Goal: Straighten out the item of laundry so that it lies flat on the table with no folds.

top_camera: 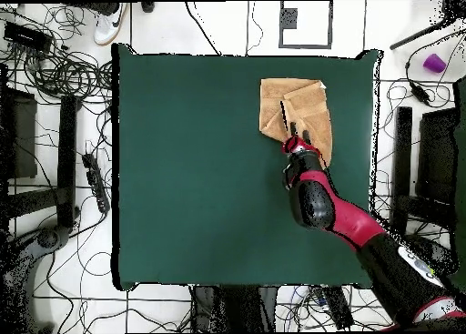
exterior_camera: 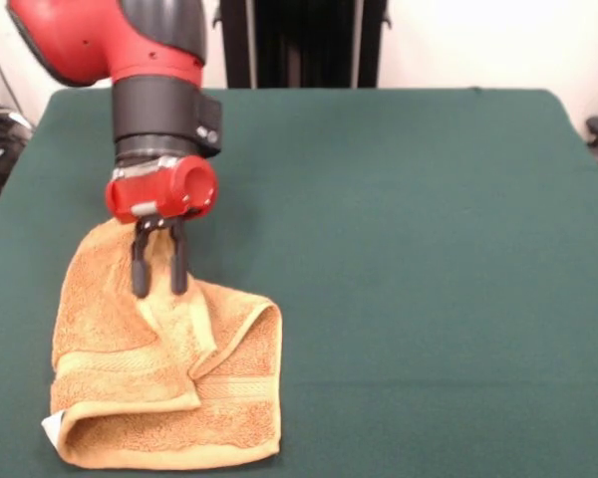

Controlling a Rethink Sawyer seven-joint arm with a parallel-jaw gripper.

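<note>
tool [exterior_camera: 159,269] | fingers wide open, holding nothing | above folded towel [exterior_camera: 169,388] | table [exterior_camera: 429,249]

One towel [exterior_camera: 164,383], one table [exterior_camera: 409,259], one arm [exterior_camera: 159,80] and one gripper [exterior_camera: 159,284] with two fingers [exterior_camera: 140,269] are counted here, nothing doubled up

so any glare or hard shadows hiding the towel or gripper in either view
Front view: even, soft light with no glare; the towel shows its folds and band stripe clearly, with only faint shading under the gripper. Overhead view: the table is evenly lit, but the towel's folds are plain to see and, though the arm covers its nearer edge, the gripper is clearly separable there.
</note>
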